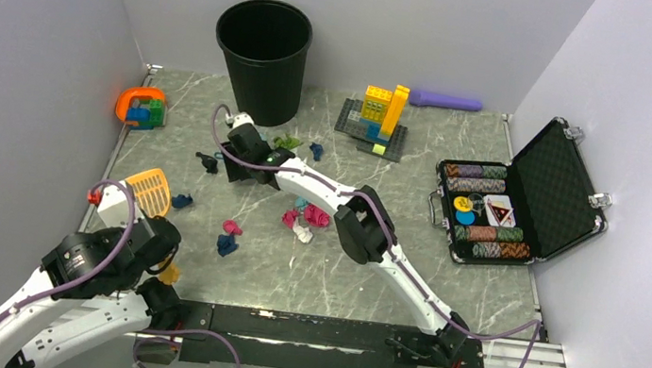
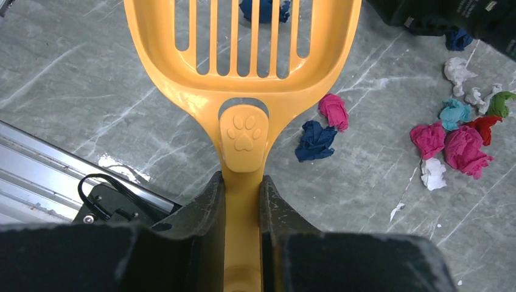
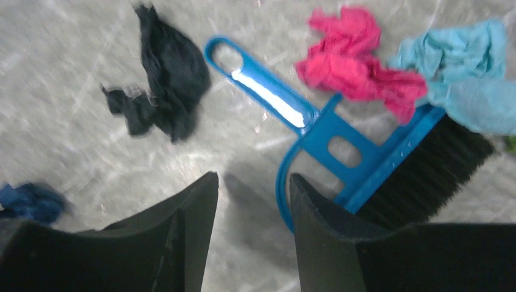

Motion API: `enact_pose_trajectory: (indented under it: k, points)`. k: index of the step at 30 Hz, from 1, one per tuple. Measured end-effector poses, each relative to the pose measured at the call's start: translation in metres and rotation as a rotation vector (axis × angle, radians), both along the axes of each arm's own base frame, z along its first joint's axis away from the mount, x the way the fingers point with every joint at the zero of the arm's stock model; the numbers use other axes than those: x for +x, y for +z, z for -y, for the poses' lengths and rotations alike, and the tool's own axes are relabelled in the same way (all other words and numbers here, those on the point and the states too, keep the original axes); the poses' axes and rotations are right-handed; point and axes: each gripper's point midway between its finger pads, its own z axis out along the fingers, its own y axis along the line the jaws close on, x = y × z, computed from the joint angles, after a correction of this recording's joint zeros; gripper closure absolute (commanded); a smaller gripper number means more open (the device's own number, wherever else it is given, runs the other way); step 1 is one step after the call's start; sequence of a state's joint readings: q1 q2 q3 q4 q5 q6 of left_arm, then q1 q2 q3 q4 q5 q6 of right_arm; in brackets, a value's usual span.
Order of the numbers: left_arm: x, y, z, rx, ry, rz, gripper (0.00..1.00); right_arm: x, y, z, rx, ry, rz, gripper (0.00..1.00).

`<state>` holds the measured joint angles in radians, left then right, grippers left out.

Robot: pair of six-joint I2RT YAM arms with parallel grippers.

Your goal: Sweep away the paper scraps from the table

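Fetching the brush is judged the step in hand: the right pincer (image 3: 252, 185) is held half open, empty, over the blue brush (image 3: 316, 134). The orange scoop (image 2: 243, 79) is clamped in the left pincer (image 2: 242, 182). The paper scraps (image 1: 303, 219) are scattered on the table (image 1: 445, 266); next, the brush handle must be straddled and gripped.

On the table (image 1: 442, 285), a bin (image 1: 261, 56) stands at the far edge, left of centre. A brick build (image 1: 378, 120) is to its right and a case (image 1: 490, 210) of chips lies further right, near the table's right edge. The paper scraps (image 1: 303, 221) lie scattered across the middle, in front of the bin. A brush (image 3: 365, 152) lies flat among them, under the right gripper (image 3: 252, 188). A scoop (image 1: 150, 191) sits at the near left, its handle between the jaws of the left gripper (image 2: 242, 185).
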<state>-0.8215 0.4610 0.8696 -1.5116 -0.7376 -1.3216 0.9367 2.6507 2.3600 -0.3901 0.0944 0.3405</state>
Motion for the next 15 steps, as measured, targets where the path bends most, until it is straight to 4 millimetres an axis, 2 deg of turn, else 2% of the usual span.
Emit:
enact_pose_trajectory:
  k: [1, 4, 7, 11, 15]
  points:
    - [0.000, 0.000, 0.000, -0.002, 0.000, 0.001, 1.00, -0.003, -0.008, 0.002, -0.007, -0.003, -0.020, 0.50]
    - [0.000, -0.004, 0.001, -0.005, -0.004, -0.003, 1.00, -0.005, -0.010, 0.001, 0.020, -0.017, -0.039, 0.53]
    - [0.001, -0.009, 0.004, 0.006, -0.017, -0.009, 1.00, -0.010, -0.011, 0.012, 0.018, -0.040, -0.066, 0.63]
    - [0.008, -0.010, 0.011, 0.025, -0.043, -0.011, 1.00, -0.025, -0.014, 0.036, -0.023, -0.078, -0.114, 0.76]
    - [0.020, -0.010, 0.021, 0.057, -0.076, -0.016, 1.00, -0.054, -0.017, 0.075, -0.080, -0.100, -0.173, 0.86]
